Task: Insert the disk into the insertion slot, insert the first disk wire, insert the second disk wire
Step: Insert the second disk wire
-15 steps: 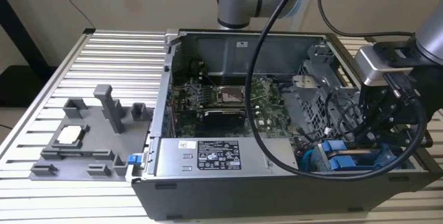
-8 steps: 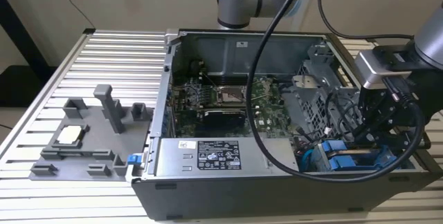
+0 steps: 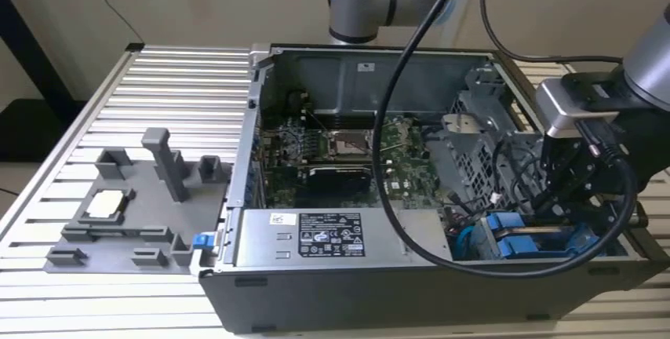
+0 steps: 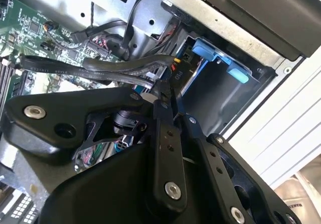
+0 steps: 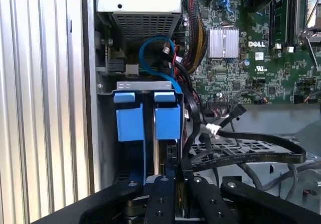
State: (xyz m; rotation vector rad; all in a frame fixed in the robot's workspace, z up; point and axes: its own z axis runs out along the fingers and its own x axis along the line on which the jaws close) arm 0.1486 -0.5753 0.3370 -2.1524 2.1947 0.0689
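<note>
Two blue-framed carriers stand side by side in the drive bay at the case's corner. The disk (image 5: 167, 122) is the one nearer the motherboard, seated in its slot, with a silver edge showing below its blue tab. The other carrier (image 5: 129, 124) sits beside it. In the exterior view the blue frames (image 3: 520, 238) lie at the lower right of the case. My gripper (image 5: 181, 178) reaches into the bay at the disk's end, its black fingers (image 4: 161, 133) shut on a black disk wire (image 5: 189, 128) that runs up toward the board. The connector's tip is hidden between the fingers.
The open computer case (image 3: 314, 292) lies on a slatted table, motherboard (image 3: 346, 158) in the middle, power supply (image 3: 325, 237) at the front. Black flat cables (image 5: 251, 156) and a blue cable (image 5: 150, 48) cross near the bay. A grey fixture (image 3: 125, 213) stands at the exterior view's left.
</note>
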